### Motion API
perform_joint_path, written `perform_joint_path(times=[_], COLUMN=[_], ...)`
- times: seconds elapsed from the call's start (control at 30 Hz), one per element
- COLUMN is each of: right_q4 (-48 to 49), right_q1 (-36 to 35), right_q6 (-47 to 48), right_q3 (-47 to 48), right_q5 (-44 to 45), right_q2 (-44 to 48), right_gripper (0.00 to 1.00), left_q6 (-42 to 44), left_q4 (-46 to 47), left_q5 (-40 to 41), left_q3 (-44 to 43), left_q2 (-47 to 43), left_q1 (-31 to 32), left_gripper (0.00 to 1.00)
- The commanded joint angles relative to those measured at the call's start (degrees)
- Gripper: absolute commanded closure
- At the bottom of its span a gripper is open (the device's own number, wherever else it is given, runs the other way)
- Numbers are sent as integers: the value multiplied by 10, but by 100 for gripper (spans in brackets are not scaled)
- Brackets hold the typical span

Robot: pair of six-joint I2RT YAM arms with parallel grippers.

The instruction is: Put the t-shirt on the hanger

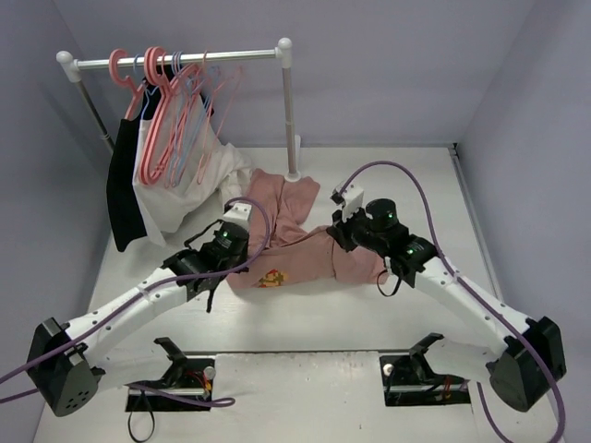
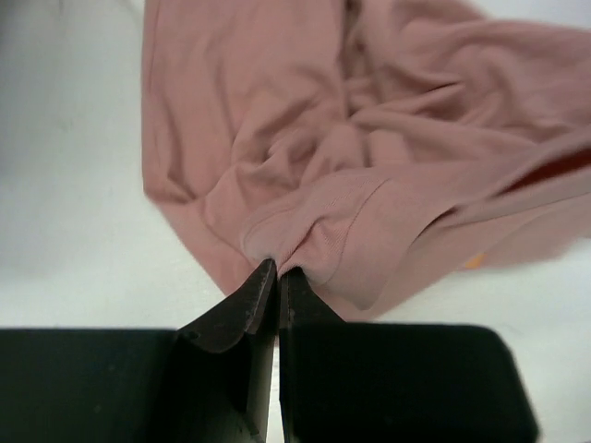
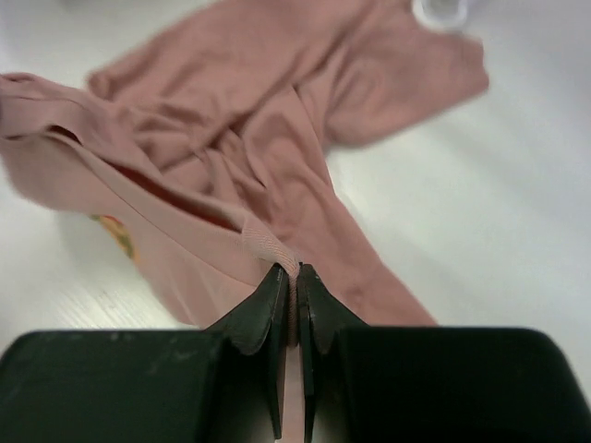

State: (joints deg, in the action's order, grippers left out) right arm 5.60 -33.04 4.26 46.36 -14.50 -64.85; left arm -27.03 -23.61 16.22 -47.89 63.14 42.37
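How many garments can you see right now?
3. The black garment hangs at the rail's left end; the white garment hangs beside it, trailing onto the table; the salmon-pink t-shirt lies crumpled on the table. Others may hide among the hangers.

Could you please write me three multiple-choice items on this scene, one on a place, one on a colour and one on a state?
1. Where does the clothes rack stand?
A. at the table's far left
B. at its near right corner
C. between the arm bases

2. What colour is the print on the t-shirt?
A. blue
B. green
C. orange-yellow

3. How is the left gripper?
A. open above the cloth
B. shut on the t-shirt's fabric
C. shut on a hanger

Answers:
1 A: the top view shows it at the back left.
2 C: the print shows orange-yellow in the top view.
3 B: its wrist view shows the jaws closed with pink cloth pinched between them.
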Motion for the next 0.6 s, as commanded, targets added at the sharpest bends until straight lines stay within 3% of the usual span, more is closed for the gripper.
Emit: perform_joint_path(times=[0.0, 0.17, 0.2, 0.27, 0.37, 0.43, 0.57], right_q4=[76, 85, 84, 77, 69, 63, 43], right_q1=[2, 4, 4, 3, 1, 1, 1], right_q6=[-72, -112, -109, -116, -125, -125, -125], right_q3=[-33, -45, -41, -25, -16, -12, 1], right_q5=[107, 127, 115, 92, 69, 64, 65], right_q2=[-52, -108, -122, -132, -123, -105, -61], right_gripper=[100, 100, 97, 78, 36, 27, 24], left_q6=[-118, -127, -122, -105, -63, -35, 33], left_q4=[137, 153, 152, 130, 71, 11, -121], left_q5=[92, 100, 89, 73, 56, 69, 118], left_q3=[40, 48, 40, 4, -70, -139, -310], left_q2=[-10, 36, 51, 60, 46, 36, 50], left_q1=[-3, -13, -16, -16, -15, -15, -16], left_gripper=[100, 100, 94, 81, 54, 47, 46])
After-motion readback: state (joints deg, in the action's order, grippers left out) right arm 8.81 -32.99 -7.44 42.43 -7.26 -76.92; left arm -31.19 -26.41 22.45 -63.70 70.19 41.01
